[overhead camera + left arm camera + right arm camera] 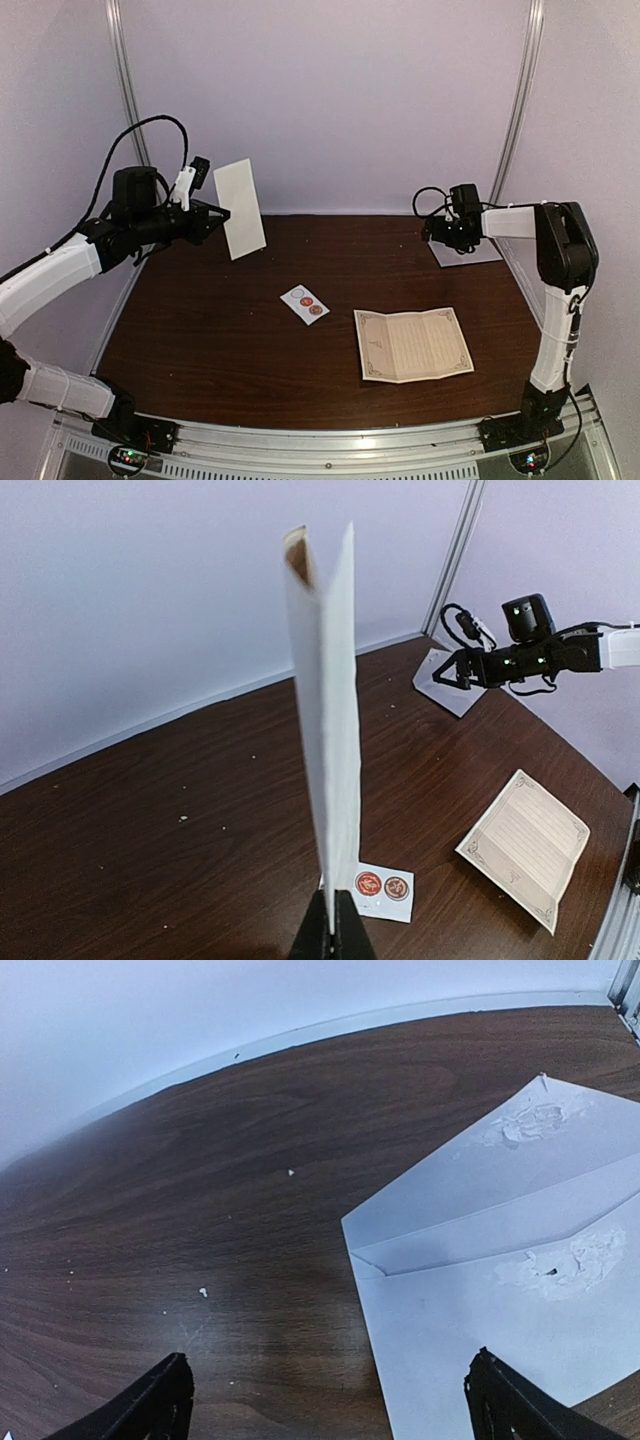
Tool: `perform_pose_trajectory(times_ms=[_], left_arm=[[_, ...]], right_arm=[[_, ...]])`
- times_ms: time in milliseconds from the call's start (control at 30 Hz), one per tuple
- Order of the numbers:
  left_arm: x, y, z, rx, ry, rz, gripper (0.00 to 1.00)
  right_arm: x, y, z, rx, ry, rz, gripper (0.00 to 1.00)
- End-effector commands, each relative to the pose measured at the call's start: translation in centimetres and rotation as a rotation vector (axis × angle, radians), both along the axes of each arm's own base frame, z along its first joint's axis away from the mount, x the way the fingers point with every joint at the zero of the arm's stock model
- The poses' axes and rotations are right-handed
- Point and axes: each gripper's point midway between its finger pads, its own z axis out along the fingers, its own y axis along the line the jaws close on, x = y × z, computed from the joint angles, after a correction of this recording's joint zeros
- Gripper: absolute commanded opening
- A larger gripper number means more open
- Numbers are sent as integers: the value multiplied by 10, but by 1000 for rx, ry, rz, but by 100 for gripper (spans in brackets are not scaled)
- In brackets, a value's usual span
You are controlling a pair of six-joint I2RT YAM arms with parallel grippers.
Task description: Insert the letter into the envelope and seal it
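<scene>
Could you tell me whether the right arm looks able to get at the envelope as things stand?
Probably yes. The right gripper hangs just over the envelope with its jaws wide open. The envelope lies flat with its flap open, and nothing rests on it or stands between the two.

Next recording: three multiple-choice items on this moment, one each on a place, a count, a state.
1. The envelope lies:
A) far right of the table, below the right hand
B) mid-table
C) near left corner

2. Round stickers on the strip:
A) one
B) two
C) four

3. The left hand is:
A) open, empty
B) flat on the table
C) shut on an upright folded sheet

Key: A, the right wrist view looks down on it; B, two red discs show; C, it pinches the sheet's left edge.
</scene>
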Motion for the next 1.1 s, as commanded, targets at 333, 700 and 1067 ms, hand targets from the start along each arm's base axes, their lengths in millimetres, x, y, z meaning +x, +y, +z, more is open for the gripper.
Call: perform_pose_trajectory(times_ms=[333, 700, 1067], left_arm=[[-4, -3, 9, -10, -42, -29, 0], [-3, -2, 9, -5, -48, -17, 0], [-2, 0, 8, 4, -51, -6, 0]], right_arm=[[-14, 16, -55, 117, 116, 117, 93], [-77, 64, -81, 257, 221, 265, 90], [-191, 163, -93, 289, 363, 547, 89]])
